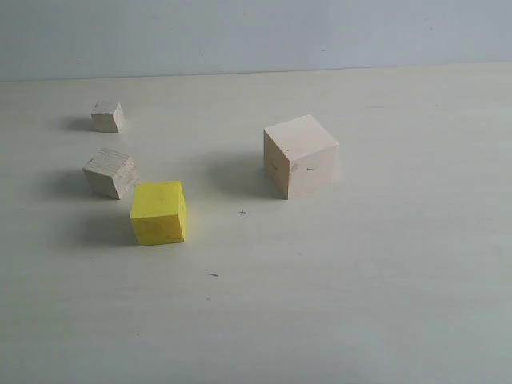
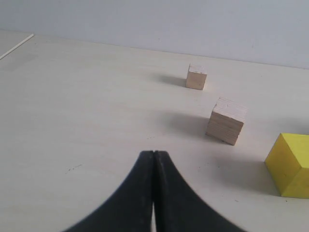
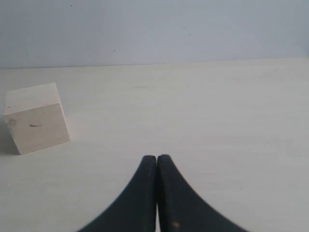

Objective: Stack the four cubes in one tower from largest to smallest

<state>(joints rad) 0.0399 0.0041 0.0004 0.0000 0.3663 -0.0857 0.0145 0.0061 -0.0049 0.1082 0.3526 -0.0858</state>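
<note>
Four cubes stand apart on the pale table, none stacked. The large pale wood cube (image 1: 301, 155) (image 3: 36, 117) is right of centre. The bright yellow cube (image 1: 159, 212) (image 2: 291, 165) sits left of centre, with the grainy grey-tan cube (image 1: 110, 173) (image 2: 227, 121) just behind it on the left. The tiny pale cube (image 1: 106, 117) (image 2: 196, 77) is farthest back on the left. My left gripper (image 2: 153, 153) is shut and empty, short of those three cubes. My right gripper (image 3: 157, 158) is shut and empty, with the large cube off to one side. Neither arm shows in the exterior view.
A pale wall (image 1: 256, 32) rises behind the table's far edge. A thin white strip (image 2: 17, 46) lies at the table's edge in the left wrist view. Small dark specks (image 1: 213, 274) mark the tabletop in front of the cubes.
</note>
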